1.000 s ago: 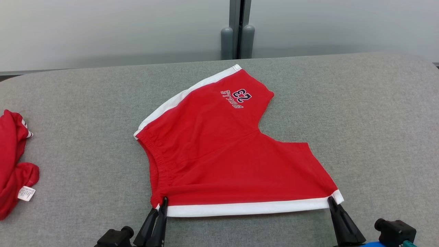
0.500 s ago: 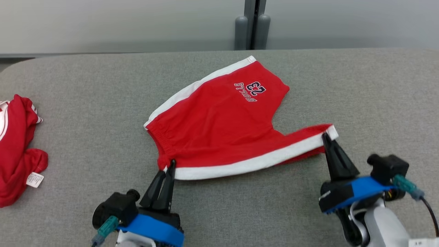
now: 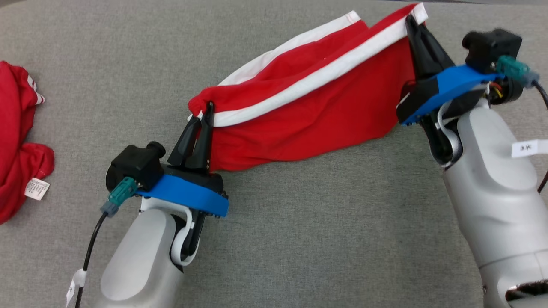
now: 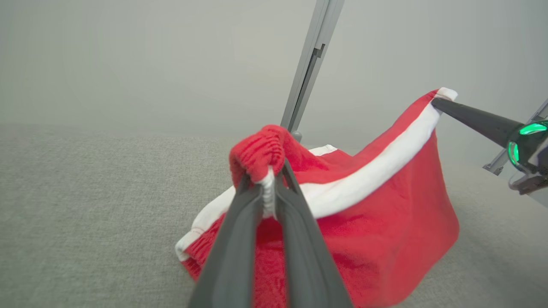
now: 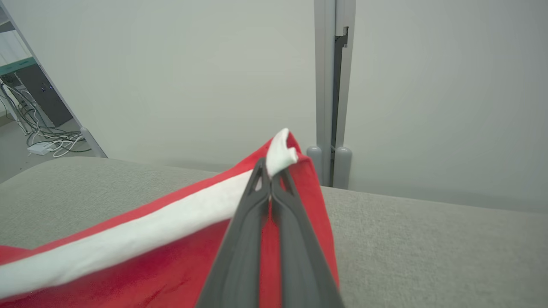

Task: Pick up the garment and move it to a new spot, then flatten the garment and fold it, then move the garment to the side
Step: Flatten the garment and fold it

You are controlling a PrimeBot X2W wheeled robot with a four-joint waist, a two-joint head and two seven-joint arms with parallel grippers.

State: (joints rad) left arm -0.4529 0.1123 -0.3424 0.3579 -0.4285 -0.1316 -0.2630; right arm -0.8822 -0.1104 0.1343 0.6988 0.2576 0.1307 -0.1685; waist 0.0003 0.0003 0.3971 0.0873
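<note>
Since the earlier frame, the garment (image 3: 308,107) is raised by its striped edge toward the frame's upper centre, its far half left on the desk (image 3: 299,235). Judged soft and light, it is pinched at two corners: waistband by the left tool (image 3: 207,109), hem by the right tool (image 3: 411,21).

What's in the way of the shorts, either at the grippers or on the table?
Nothing visible. The left gripper and right gripper are shut on the shorts; a second red garment lies apart at the left edge of the table.
</note>
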